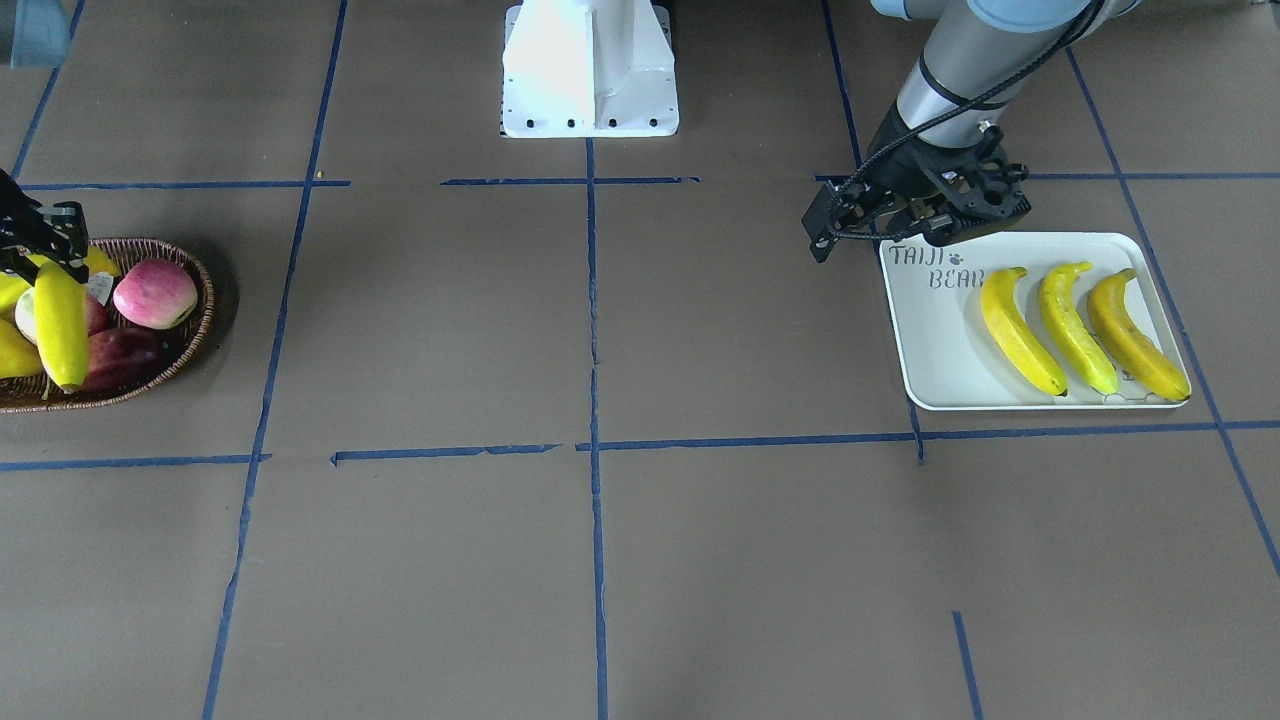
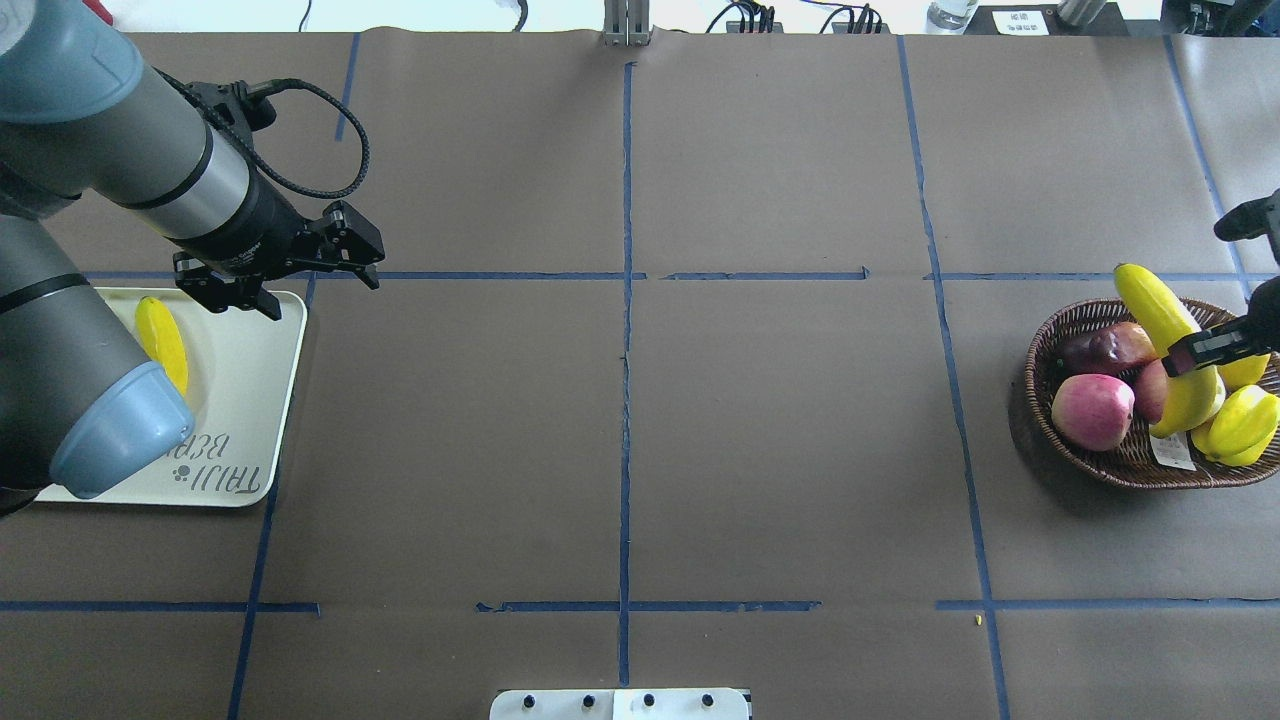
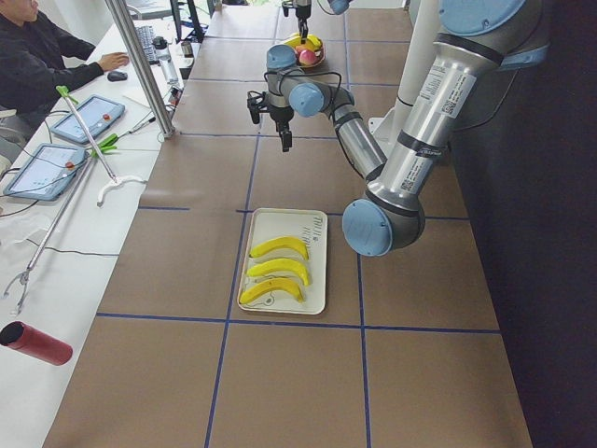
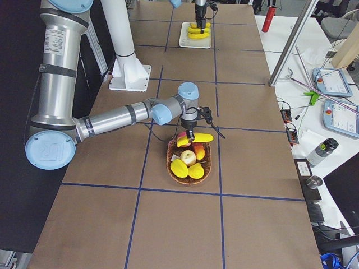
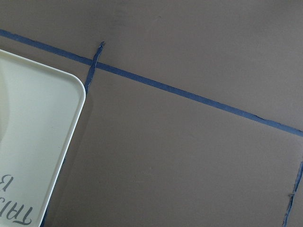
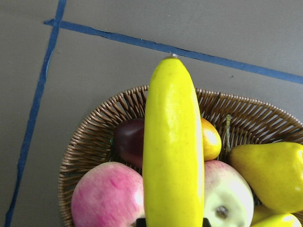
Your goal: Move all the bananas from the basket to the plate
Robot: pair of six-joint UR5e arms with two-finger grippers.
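My right gripper is shut on a long yellow banana and holds it just over the fruit in the brown wicker basket. The banana fills the middle of the right wrist view, and it also shows in the overhead view with the gripper across it. Three bananas lie side by side on the white "TAIJI BEAR" plate. My left gripper hovers open and empty over the bare table beside the plate. In the overhead view my left arm hides most of the plate.
The basket also holds pink apples, a dark red fruit and yellow pears. The robot's white base stands at the table's edge. Blue tape lines cross the brown table. An operator sits at a side desk.
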